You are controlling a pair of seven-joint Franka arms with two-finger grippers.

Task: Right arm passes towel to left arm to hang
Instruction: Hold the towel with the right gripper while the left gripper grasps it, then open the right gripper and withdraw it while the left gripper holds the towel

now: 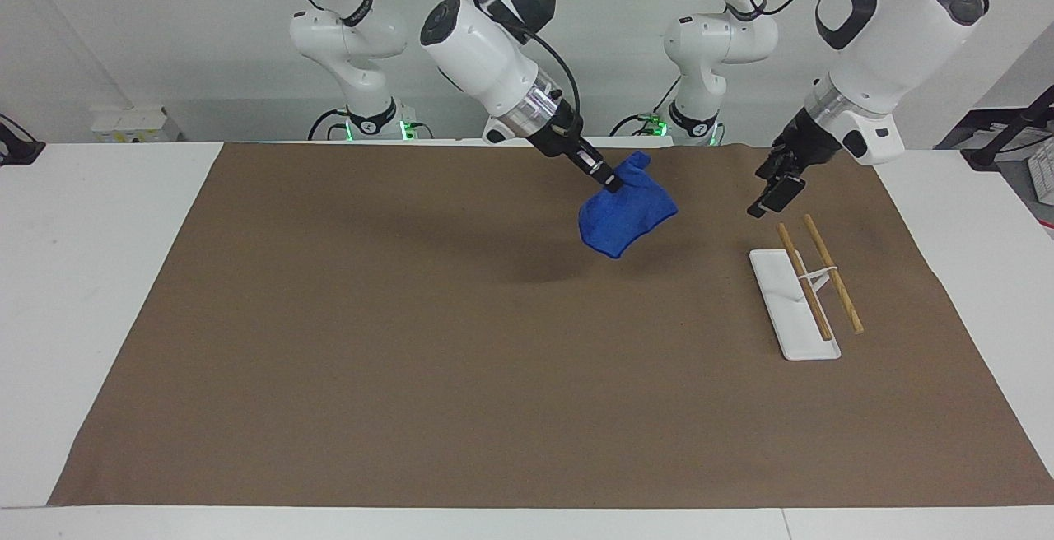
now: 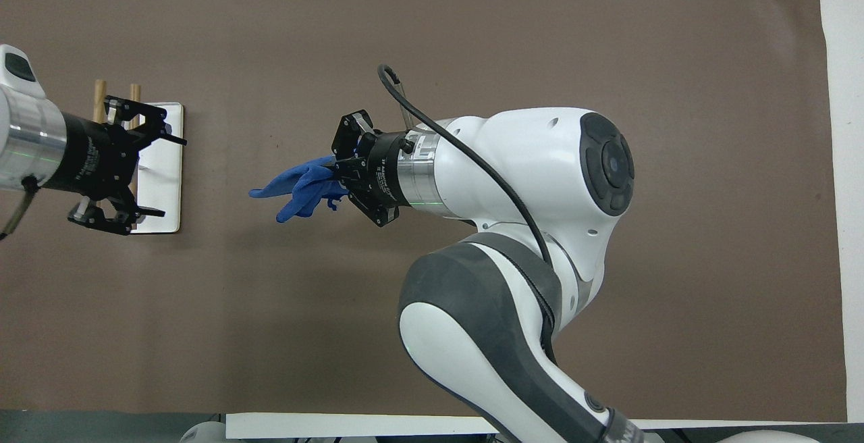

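Note:
My right gripper is shut on the top edge of the blue towel and holds it bunched and hanging in the air over the brown mat. It also shows in the overhead view, with the towel sticking out toward the left arm's end. My left gripper is open and empty, up in the air over the white rack, its fingers pointing almost straight down. A gap lies between it and the towel. In the overhead view the left gripper covers part of the rack.
The rack has a white flat base and two wooden bars on a thin white stand, toward the left arm's end. A brown mat covers the white table. The right arm's big elbow hangs over the mat's middle.

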